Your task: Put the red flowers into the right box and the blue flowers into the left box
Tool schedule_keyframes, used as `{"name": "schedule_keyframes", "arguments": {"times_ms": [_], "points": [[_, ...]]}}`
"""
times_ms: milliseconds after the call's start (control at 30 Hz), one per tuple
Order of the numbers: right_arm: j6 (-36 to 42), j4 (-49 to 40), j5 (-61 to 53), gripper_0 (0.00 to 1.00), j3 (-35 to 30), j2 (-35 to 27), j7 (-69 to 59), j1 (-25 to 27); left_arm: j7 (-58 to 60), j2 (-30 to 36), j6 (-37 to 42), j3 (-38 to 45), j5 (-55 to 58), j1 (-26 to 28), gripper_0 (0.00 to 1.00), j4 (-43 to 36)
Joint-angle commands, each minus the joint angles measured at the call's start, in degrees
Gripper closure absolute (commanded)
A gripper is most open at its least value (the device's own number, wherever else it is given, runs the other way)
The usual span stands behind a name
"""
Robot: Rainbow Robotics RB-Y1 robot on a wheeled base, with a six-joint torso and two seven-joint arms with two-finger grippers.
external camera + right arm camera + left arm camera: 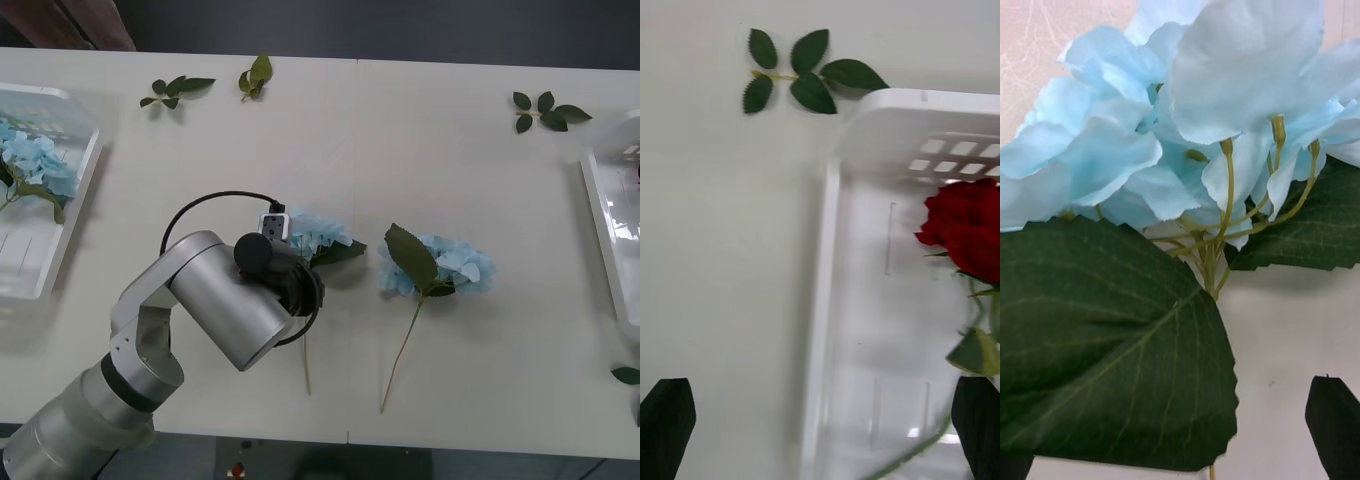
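Two blue flowers [437,265] lie mid-frame on pale worktop [450,150]; dark floor beyond. Left gripper [1180,450] low over nearer bloom, jaws spread. Right gripper [827,427] jaws spread above right box [865,300], red flowers [966,232] inside.

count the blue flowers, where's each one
3: one in the left box at, one under the left hand at, one lying mid-table at. More may be hidden outside the frame.

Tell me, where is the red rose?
The red rose lies inside the right box in the right wrist view, near its corner, with a leaf sprig just outside.
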Motion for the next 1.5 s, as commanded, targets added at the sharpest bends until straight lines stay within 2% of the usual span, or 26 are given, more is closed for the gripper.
{"name": "schedule_keyframes", "arguments": {"times_ms": [33,300,533,667,867,1200,1267,1300,1367,1433,1500], "points": [[1.3,-6.0,-2.5,0.00,2.3,-1.3,-7.9,0.3,1.3,0.2,-2.6,-0.6,-0.1,-2.3,0.00,2.1],[1.6,-20.9,-3.8,0.00,2.3,2.0,-20.4,6.4,1.7,0.2,-7.6,-2.9,-0.2,-6.0,0.00,8.8],[1.6,-31.2,-4.3,0.00,2.7,5.4,-27.0,11.6,1.5,0.2,-8.1,-4.8,-0.8,-8.1,0.00,10.8],[1.5,-37.1,-3.8,0.00,5.4,6.9,-31.6,13.9,1.5,0.2,-8.1,-6.5,-1.4,-9.6,0.00,12.7],[1.5,-42.1,-3.2,0.00,8.7,9.2,-36.3,16.0,1.3,0.2,-8.1,-7.0,-1.3,-10.3,0.00,13.9],[1.6,-44.9,1.6,0.00,19.3,12.2,-43.8,17.4,1.3,0.2,-9.7,-8.5,-1.4,-12.4,0.00,18.1],[1.6,-44.9,4.1,0.00,21.7,12.6,-44.2,17.4,1.3,0.2,-9.7,-8.5,-1.3,-12.5,0.21,18.2],[1.6,-44.9,5.8,0.00,23.1,12.9,-44.5,17.4,1.3,0.3,-9.7,-8.5,-1.3,-12.5,0.41,18.1],[1.6,-44.9,8.7,0.00,25.6,13.4,-44.8,17.4,1.4,0.2,-9.7,-8.5,-1.1,-12.8,0.71,18.1],[1.6,-44.9,11.2,0.00,28.1,13.7,-45.2,17.4,1.4,0.2,-9.7,-8.5,-0.8,-13.0,0.96,18.2],[1.7,-44.9,13.1,0.00,29.9,14.0,-45.5,17.4,1.5,0.3,-9.7,-8.5,-0.8,-13.1,1.00,18.1]]}}
